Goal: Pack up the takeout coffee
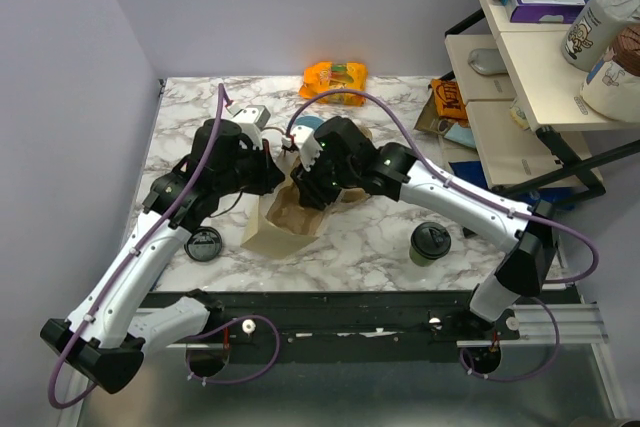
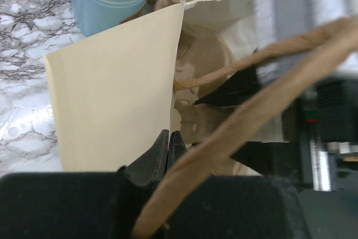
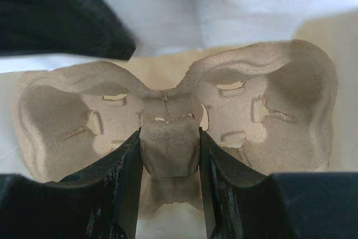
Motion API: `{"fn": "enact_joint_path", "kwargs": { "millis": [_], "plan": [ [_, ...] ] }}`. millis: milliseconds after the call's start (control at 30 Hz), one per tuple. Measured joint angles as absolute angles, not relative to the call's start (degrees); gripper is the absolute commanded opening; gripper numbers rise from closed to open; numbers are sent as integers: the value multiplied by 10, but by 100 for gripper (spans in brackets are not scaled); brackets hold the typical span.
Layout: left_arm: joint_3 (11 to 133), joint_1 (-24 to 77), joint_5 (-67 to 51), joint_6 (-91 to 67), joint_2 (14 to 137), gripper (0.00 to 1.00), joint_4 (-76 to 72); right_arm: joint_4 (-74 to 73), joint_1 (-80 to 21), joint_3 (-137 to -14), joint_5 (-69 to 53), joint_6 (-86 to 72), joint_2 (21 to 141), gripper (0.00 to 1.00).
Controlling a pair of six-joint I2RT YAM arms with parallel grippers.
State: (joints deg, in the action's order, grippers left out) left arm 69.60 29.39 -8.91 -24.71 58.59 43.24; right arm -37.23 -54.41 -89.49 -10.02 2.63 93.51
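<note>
Tan paper bag [image 1: 285,225] is pinched at its rim by the left gripper [image 2: 169,145], while the right gripper [image 3: 169,141], reaching inside, clamps a pulp cup carrier [image 3: 268,116].

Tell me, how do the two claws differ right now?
The left gripper is pinched fully shut on the thin edge of the paper bag. The right gripper stands wider, clamping the middle ridge of the pulp cup carrier. Both hold something at the bag.

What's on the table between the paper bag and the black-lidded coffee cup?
Nothing. The top external view shows only bare marble table between the paper bag and the lidded coffee cup.
</note>
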Motion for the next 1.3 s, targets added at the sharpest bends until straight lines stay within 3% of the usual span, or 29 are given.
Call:
{"fn": "enact_joint_path", "kwargs": {
  "millis": [267,533,867,1200,1300],
  "plan": [
    [683,294,-110,-253,582,0,420,-382,-563,-907,-42,21,964,41],
    [674,293,-121,-279,583,0,404,-215,-571,-764,-5,26,893,43],
    [653,270,-173,-314,584,0,369,-124,-571,-725,13,41,889,48],
    [639,233,-196,-329,570,0,355,-73,-574,-684,39,57,884,79],
    [639,232,-186,-329,568,0,360,-76,-574,-684,33,52,871,81]
  ]
}}
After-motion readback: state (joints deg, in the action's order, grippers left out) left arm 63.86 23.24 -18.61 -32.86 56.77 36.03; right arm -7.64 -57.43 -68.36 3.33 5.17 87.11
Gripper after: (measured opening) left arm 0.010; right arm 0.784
